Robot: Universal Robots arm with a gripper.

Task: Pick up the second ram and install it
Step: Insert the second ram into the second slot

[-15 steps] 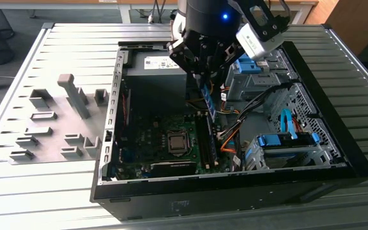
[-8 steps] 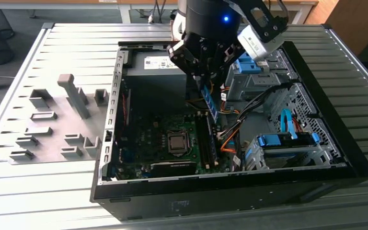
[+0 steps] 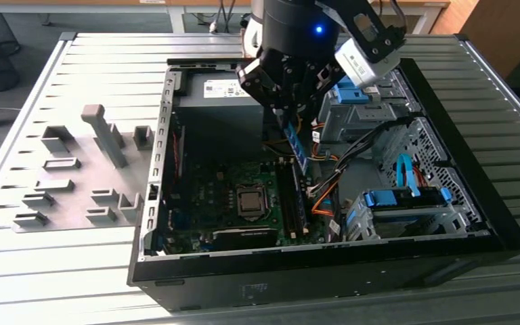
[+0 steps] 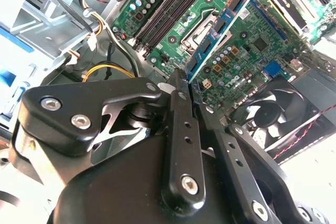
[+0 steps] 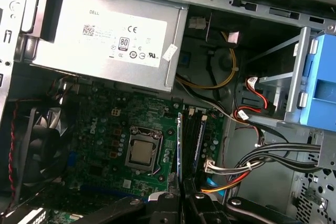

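Memory stick held over the open computer case

The gripper (image 3: 289,115) is clamped on the second ram (image 3: 296,145), which hangs upright inside the case (image 3: 242,274), above the motherboard (image 3: 219,196). In the second wrist view the fingers (image 4: 181,129) pinch the ram's near end, the strip (image 4: 223,24) reaching out over the board beside the memory slots (image 4: 173,3).

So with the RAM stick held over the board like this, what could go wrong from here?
The second ram hangs from the gripper above the motherboard, apparently not yet seated; if it is skewed to the memory slots, it may jam. The orange and black cables lie beside those slots and could snag.
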